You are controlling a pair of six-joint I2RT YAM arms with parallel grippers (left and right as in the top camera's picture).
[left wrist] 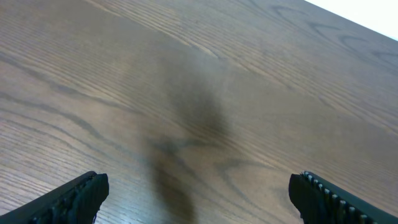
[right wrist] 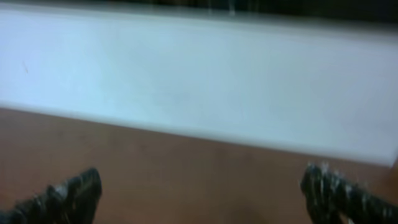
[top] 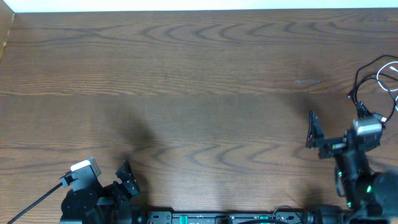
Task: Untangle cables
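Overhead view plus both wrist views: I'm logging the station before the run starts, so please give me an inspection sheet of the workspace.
Surface: wooden table, brown grain.
Job's things: thin black and white cables looped at the far right edge, partly cut off by the frame; cannot tell whether they are tangled.
Clutter: nothing seen.
Grippers: left gripper open, empty; right gripper open, empty, not touching the cables.
Cables: thick black wire trails from the left arm.
Surroundings: white band beyond the table's far edge.
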